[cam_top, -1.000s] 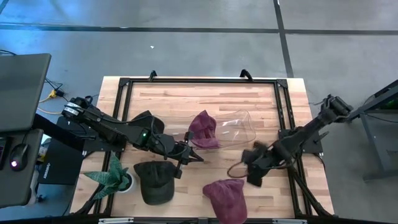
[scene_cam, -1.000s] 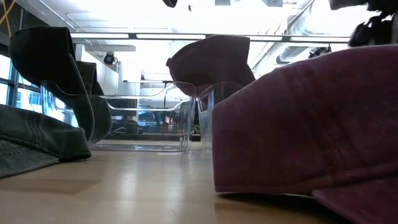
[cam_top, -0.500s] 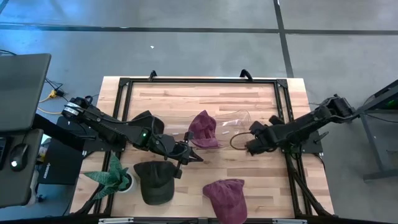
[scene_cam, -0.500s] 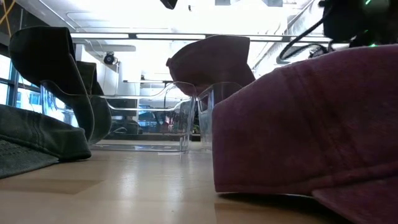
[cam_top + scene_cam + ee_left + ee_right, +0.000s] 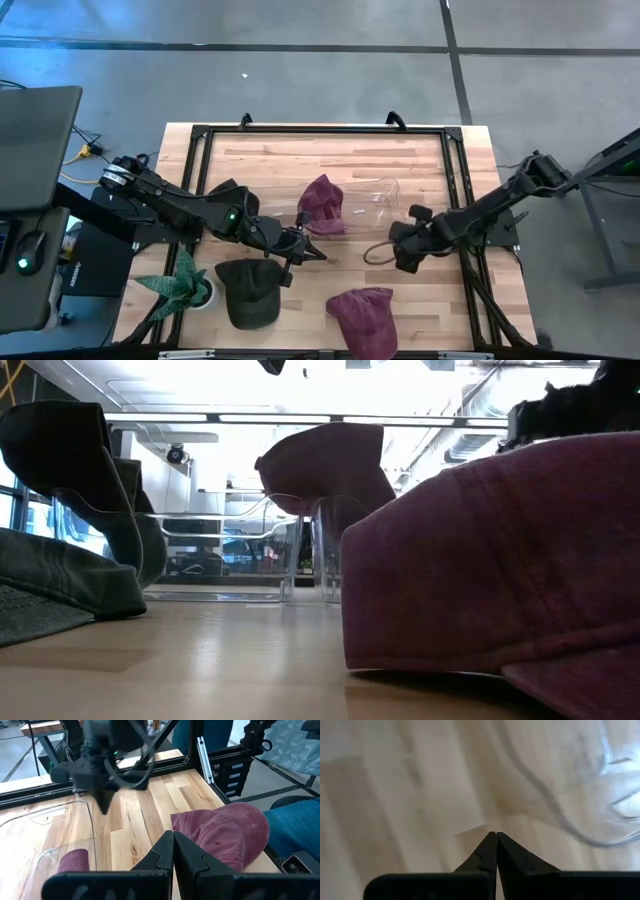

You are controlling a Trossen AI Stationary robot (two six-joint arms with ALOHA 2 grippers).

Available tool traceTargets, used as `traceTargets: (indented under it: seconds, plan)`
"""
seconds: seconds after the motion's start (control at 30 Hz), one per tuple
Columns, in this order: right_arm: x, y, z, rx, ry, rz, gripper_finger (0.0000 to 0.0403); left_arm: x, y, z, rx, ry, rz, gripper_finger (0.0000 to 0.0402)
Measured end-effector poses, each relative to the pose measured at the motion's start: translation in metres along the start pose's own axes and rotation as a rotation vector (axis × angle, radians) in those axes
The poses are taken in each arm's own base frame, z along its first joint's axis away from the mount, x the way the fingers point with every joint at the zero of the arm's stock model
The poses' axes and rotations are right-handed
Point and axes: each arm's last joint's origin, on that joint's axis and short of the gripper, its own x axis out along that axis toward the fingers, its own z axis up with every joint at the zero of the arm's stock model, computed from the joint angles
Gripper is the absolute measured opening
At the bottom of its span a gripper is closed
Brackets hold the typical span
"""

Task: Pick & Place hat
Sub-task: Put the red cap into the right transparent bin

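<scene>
A maroon hat (image 5: 324,205) sits in the left end of a clear plastic bin (image 5: 372,205) at mid-table, its crown above the rim (image 5: 325,465). A second maroon hat (image 5: 362,314) lies crown up on the table's near edge (image 5: 225,834). A dark hat (image 5: 248,291) lies to its left. My left gripper (image 5: 314,252) hovers shut just in front of the bin (image 5: 173,836). My right gripper (image 5: 398,258) is shut over bare table by the bin's near right corner (image 5: 495,835), holding nothing.
A potted plant (image 5: 182,284) stands at the near left corner. A black frame (image 5: 320,130) runs around the tabletop. A loose cable loop (image 5: 375,256) hangs beside my right gripper. Bare wood lies between the bin and the near hats.
My right gripper has swung from near the front hat toward the far edge, up to the bin's right end, then come back a little toward the near edge. The bin and the maroon hat in it have slid slightly toward the table's left.
</scene>
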Motion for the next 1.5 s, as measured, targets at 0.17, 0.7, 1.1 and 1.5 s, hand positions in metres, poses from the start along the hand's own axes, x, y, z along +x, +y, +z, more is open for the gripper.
traceTargets:
  seconds: [0.17,0.7,1.1,1.5]
  plan:
    - [-0.014,0.017,-0.003,0.016,-0.004,0.088,0.0009,0.000,0.000,0.000,0.000,0.000,0.000,0.0001]
    - [0.028,0.054,-0.021,0.296,-0.331,0.698,0.0203,0.000,0.000,0.000,0.000,-0.002,0.003,0.0001]
    - [0.052,0.101,-0.009,-0.010,-0.104,0.655,0.0132,0.000,0.000,0.001,-0.001,-0.006,0.003,0.0001]
    - [-0.043,0.100,0.013,-0.186,-0.298,0.340,0.0019,-0.001,0.000,0.010,-0.010,-0.104,-0.023,0.0001]
